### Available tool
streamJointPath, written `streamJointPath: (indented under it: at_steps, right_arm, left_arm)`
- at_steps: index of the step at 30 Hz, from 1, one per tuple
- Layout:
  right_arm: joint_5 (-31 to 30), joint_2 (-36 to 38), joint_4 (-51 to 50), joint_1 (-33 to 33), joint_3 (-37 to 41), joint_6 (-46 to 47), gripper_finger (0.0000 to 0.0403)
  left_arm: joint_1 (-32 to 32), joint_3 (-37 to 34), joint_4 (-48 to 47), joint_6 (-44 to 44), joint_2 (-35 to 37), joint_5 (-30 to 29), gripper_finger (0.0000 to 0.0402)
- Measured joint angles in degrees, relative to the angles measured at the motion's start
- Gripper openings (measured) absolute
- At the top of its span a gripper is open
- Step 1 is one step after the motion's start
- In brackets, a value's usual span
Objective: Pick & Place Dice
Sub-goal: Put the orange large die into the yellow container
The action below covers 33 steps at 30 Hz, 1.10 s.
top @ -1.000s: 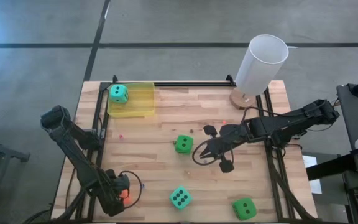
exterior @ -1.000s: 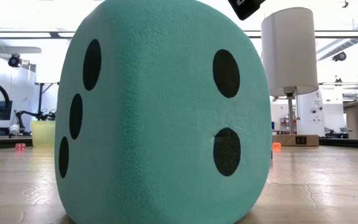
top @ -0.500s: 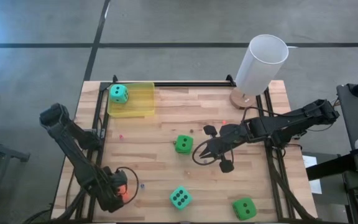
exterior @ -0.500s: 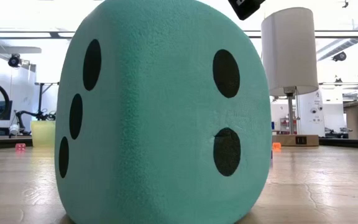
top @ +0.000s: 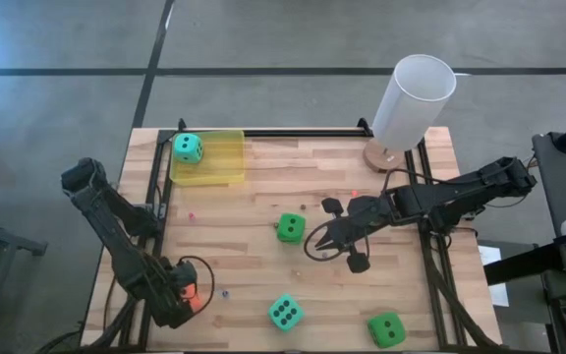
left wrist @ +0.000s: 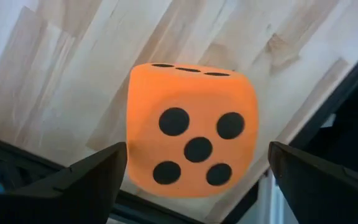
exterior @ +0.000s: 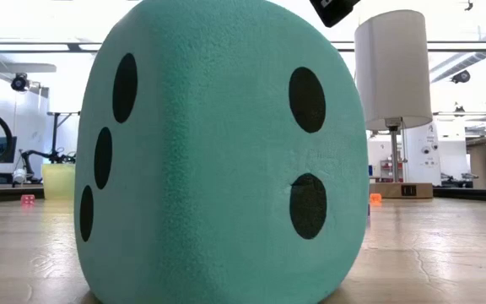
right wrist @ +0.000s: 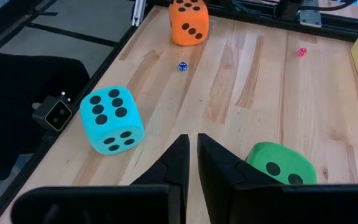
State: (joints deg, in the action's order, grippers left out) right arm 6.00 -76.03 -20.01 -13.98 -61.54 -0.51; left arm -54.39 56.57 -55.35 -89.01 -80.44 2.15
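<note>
Orange die [left wrist: 188,130] between open left tool [left wrist: 194,180] fingers (half-hidden from above)

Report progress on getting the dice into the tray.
Done: one teal die sits in the yellow tray. In hand: the left gripper, open, straddles the orange die without gripping it. Left: that die, two green dice and the other teal die. The right gripper waits shut.
</note>
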Motion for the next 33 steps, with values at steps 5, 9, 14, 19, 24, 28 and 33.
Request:
streamJointPath:
  at_steps: [5, 9, 14, 19, 24, 28, 33]
  right_arm:
    - [0.00, 0.00, 0.00, -0.01, 0.00, -0.05, 0.0028]
    - [0.00, 0.00, -0.02, -0.02, 0.00, -0.08, 0.0028]
    - [-0.01, 0.00, 0.00, -0.02, 0.00, -0.07, 0.0028]
    - [-0.02, 0.00, 0.00, 0.00, 0.00, -0.05, 0.0028]
    - [-0.01, 0.00, 0.00, -0.01, 0.00, -0.05, 0.0028]
    - [0.00, 0.00, 0.00, -0.02, 0.00, -0.05, 0.0028]
    - [-0.01, 0.00, 0.00, -0.02, 0.00, -0.04, 0.0028]
  left_arm:
    - [0.00, 0.05, 0.02, 0.00, 0.74, 0.00, 0.0397]
    - [0.00, 0.08, -0.06, 0.07, -0.43, 0.32, 0.0399]
    - [0.00, 2.45, -5.28, 0.22, -0.46, 0.44, 0.0399]
    - [0.00, 4.93, -9.05, 0.20, -0.84, -0.46, 0.0400]
    - [0.00, 5.37, -9.38, 0.32, -3.47, -0.39, 0.0400]
    - [-0.02, 5.67, -11.13, 1.11, -4.58, -0.23, 0.0400]
    - [-0.04, 5.66, -9.50, 3.22, -4.66, -0.30, 0.0400]
